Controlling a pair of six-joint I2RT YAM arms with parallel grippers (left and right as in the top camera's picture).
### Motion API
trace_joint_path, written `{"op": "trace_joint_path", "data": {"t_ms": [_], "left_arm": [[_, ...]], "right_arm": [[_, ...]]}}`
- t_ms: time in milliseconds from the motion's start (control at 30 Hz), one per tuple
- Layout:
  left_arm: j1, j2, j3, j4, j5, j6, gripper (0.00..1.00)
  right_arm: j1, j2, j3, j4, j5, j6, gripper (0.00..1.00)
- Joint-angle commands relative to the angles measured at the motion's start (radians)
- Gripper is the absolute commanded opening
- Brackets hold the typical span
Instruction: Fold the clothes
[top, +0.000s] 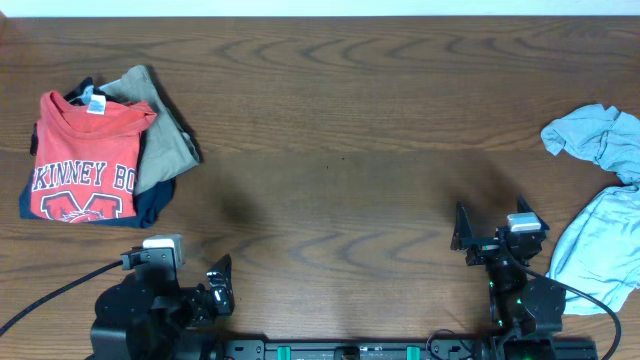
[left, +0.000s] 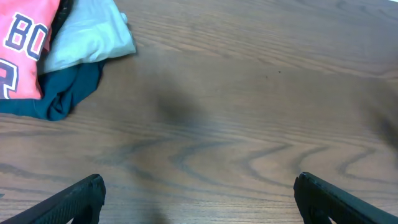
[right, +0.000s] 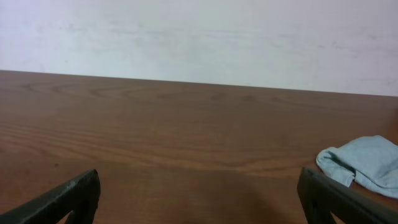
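- We see the red T-shirt (top: 85, 165) on top of a folded pile (top: 165, 150) by the left edge of the worktop (top: 340, 100).
- The pale blue shirt (top: 600, 220) lies crumpled at the right edge.
- Our left fingers (left: 71, 202) and right fingers (right: 339, 199) are spread wide near the front edge, holding nothing.

On the left side we see a coral-red T-shirt (top: 85, 165) folded flat, its collar toward the far edge and its white block lettering and logo facing up. It tops a small stack, with a folded olive-grey garment (top: 162, 140) showing at its right and a dark navy garment (top: 152, 205) poking out beneath. Well apart, at the right edge, we find a pale grey-blue shirt (top: 600, 240) lying crumpled and unfolded, partly out of view.
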Motion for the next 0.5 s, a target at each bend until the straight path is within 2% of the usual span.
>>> {"op": "trace_joint_path", "data": {"t_ms": [0, 233, 467], "left_arm": [[0.002, -0.005, -0.005, -0.003, -0.009, -0.001, 0.98], [0.003, -0.063, -0.054, 0.013, -0.01, 0.008, 0.98], [0.006, -0.211, -0.315, 0.285, -0.043, 0.011, 0.98]], "right_arm": [[0.007, -0.007, -0.002, -0.003, 0.014, -0.012, 0.99], [0.007, -0.007, -0.002, -0.003, 0.014, -0.012, 0.99], [0.007, -0.007, -0.002, -0.003, 0.014, -0.012, 0.99]]}}
